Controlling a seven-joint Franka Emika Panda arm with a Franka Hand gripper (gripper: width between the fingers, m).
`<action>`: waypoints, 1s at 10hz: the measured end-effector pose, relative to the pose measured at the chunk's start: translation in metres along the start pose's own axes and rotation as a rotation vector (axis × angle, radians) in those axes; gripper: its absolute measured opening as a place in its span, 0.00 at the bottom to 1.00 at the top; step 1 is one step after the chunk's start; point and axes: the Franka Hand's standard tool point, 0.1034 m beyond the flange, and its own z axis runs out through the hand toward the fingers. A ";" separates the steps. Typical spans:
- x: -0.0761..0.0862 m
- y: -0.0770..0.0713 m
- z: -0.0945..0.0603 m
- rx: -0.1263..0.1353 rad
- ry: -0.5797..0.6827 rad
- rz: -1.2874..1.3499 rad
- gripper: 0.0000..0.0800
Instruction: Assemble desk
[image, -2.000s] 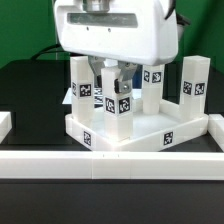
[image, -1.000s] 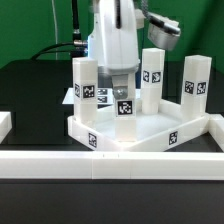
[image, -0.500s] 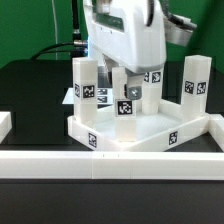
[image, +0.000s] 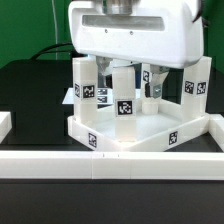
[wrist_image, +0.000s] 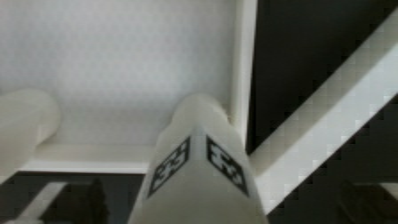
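While the arm's big white housing fills the upper part of the exterior view, the bench (image: 30, 85) under it is dark, w/ white border rails (image: 110, 165) across the front. Next in size, the desk's tabletop (image: 140, 135) lies socket-side up near the middle of the bench, just behind the front rail. Four legs stand upright in its corners: one at the exterior view's left rear (image: 84, 80), one front-centre (image: 124, 95), one rear-centre (image: 151, 88) partly hidden by the arm, one at the exterior view's right (image: 193, 84).

Smallest: the tool (image: 127, 72) hangs directly above the front-centre leg, jaws spread wide, nothing held. In the wrist view that leg (wrist_image: 199, 150) rises between them, w/ one finger (wrist_image: 25, 125) clear to the side; no contact visible, though the view is blurred.

Step in hand, prob.: seating/screwing this leg, tool released for a re-grip. Next move would call for closing squarely on the leg's sides, low enough for purchase, then turning w/o tilting it. Whether it's fully seated can't be told from here.
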 end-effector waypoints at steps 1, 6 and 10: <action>0.000 0.000 -0.001 -0.007 -0.004 -0.088 0.81; 0.003 0.003 -0.004 -0.015 -0.007 -0.428 0.81; 0.005 0.006 -0.004 -0.027 -0.008 -0.648 0.81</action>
